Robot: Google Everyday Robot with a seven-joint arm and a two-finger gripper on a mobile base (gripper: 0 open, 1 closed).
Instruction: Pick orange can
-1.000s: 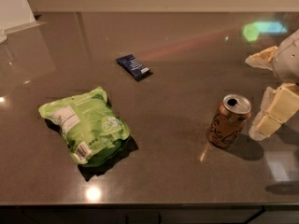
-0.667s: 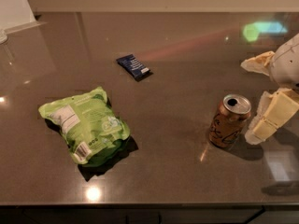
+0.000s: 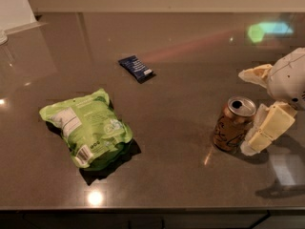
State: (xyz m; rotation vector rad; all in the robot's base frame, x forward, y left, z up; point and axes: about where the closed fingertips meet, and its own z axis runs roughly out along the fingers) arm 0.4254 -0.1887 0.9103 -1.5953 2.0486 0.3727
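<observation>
Orange can, right side of the counter, gripper right up against it

The orange can (image 3: 233, 124) stands upright on the dark glossy counter (image 3: 181, 185), toward the right edge and fairly near the front, silver top facing up. The gripper (image 3: 249, 109) comes in from the right with its two pale fingers spread wide and nothing pinched. One finger (image 3: 267, 128) sits just beside the can's right side, can't tell if it actually touches, and the other pokes out behind the can, apart from it. Well off to the left a green bag (image 3: 88, 130) lies flat, and a small dark blue packet (image 3: 137, 67) lies further back, near the middle. There's a green-blue glare spot (image 3: 269, 31) on the counter at the back right.
</observation>
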